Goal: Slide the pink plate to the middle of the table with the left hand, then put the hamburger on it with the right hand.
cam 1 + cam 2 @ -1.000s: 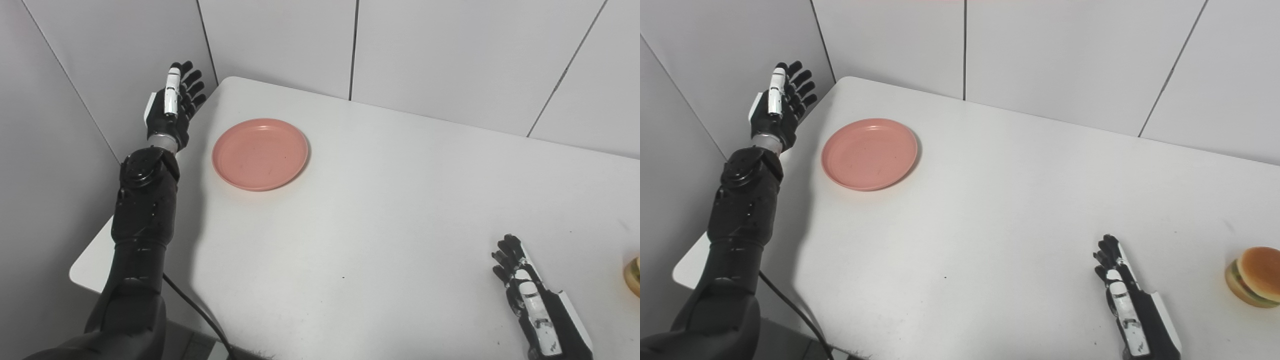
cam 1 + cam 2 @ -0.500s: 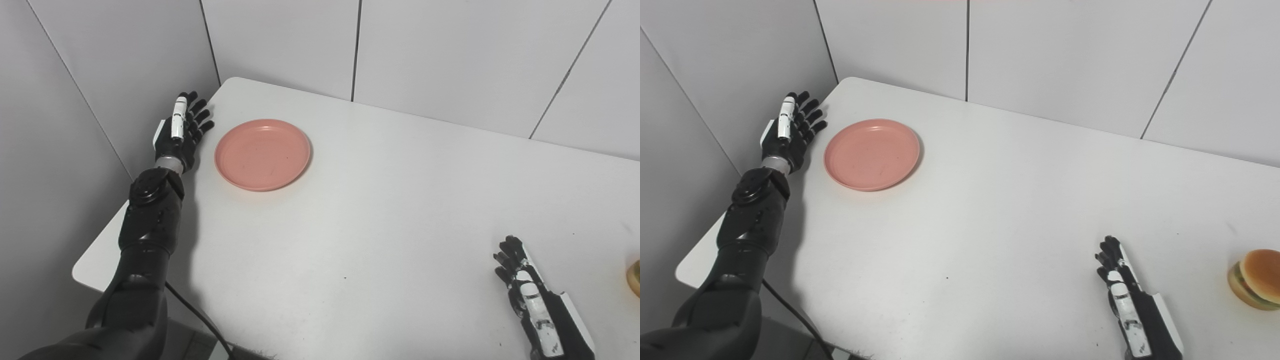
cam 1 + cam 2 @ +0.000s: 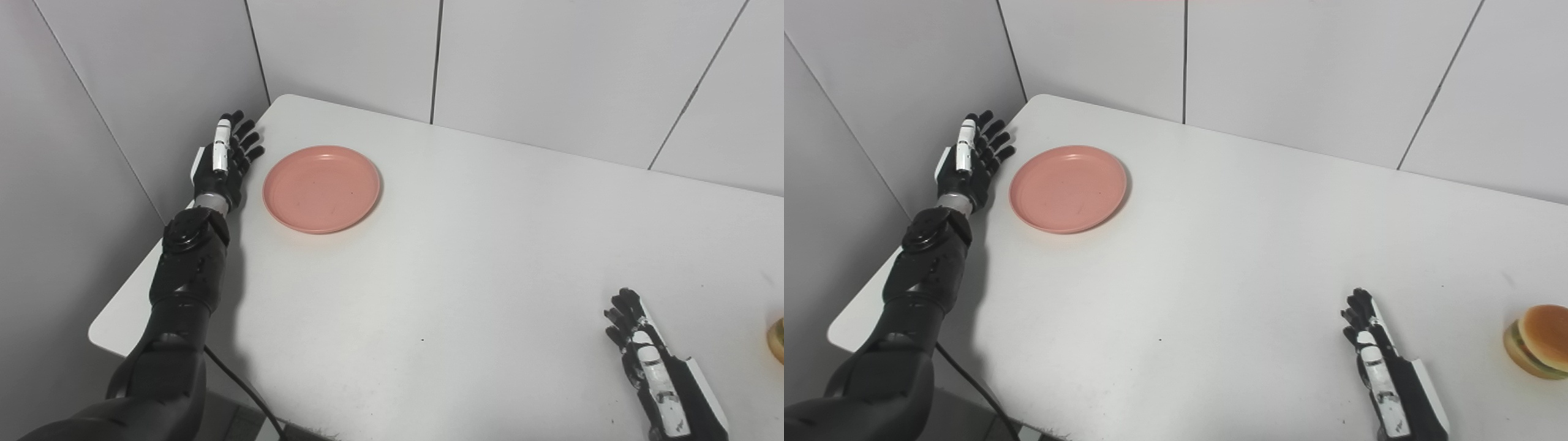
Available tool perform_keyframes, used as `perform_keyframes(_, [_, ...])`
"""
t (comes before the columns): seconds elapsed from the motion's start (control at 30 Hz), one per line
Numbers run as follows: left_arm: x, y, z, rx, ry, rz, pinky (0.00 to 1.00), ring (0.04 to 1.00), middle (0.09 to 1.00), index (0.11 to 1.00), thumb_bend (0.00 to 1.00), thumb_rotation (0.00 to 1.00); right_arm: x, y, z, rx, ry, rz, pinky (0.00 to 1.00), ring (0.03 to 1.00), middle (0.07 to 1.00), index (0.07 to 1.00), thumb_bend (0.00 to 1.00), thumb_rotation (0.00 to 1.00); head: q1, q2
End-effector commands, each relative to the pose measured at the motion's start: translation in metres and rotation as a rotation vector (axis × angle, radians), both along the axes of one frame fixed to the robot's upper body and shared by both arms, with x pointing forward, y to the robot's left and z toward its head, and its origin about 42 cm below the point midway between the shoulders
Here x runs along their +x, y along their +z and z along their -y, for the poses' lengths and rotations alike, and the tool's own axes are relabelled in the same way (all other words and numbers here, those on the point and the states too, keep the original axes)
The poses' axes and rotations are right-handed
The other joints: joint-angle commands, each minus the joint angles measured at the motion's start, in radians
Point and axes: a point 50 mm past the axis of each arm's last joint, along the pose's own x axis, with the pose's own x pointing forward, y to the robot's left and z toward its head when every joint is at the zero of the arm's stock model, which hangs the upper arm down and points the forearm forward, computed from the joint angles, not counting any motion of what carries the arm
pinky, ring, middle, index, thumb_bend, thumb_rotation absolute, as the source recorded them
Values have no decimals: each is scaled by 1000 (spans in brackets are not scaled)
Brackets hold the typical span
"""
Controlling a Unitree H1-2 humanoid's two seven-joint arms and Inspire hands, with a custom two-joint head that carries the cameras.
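A round pink plate lies flat near the table's far left corner, with nothing on it. My left hand is open beside it, just left of its rim at the table's left edge, fingers spread and pointing away; a small gap separates them. The hamburger sits at the right edge of the table, mostly cut off in the left eye view. My right hand rests open low on the table, left of the hamburger and apart from it.
The white table stands in a corner of grey panel walls. Its left edge runs close to the left wall. A black cable hangs below the near left edge.
My left hand came down from raised against the wall and moved right to the plate's left side; in the last half second it barely shifted. Plate, hamburger and right hand stayed put.
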Motion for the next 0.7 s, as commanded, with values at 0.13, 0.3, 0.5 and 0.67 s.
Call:
perform_keyframes(0.13, [0, -8, 23, -32, -44, -23, 889, 891, 894, 883, 362, 1000, 3, 9, -1, 18, 12, 57, 1000, 1000, 1000, 1000, 0, 1000, -7, 5])
perform_keyframes(0.3, [-1, -8, 44, -52, -76, -45, 873, 884, 888, 880, 330, 1000, 3, 10, -3, 6, 7, 53, 1000, 1000, 1000, 1000, 4, 1000, -20, 14])
perform_keyframes(0.5, [-1, -16, 62, -121, -147, -74, 911, 909, 909, 895, 327, 1000, 2, 9, -4, 6, 4, 56, 1000, 1000, 1000, 1000, 17, 1000, -35, 23])
perform_keyframes(0.67, [-1, -26, 75, -122, -207, -88, 931, 928, 927, 914, 320, 1000, 2, 8, -3, -11, 2, 58, 1000, 1000, 1000, 1000, 26, 1000, -39, 30])
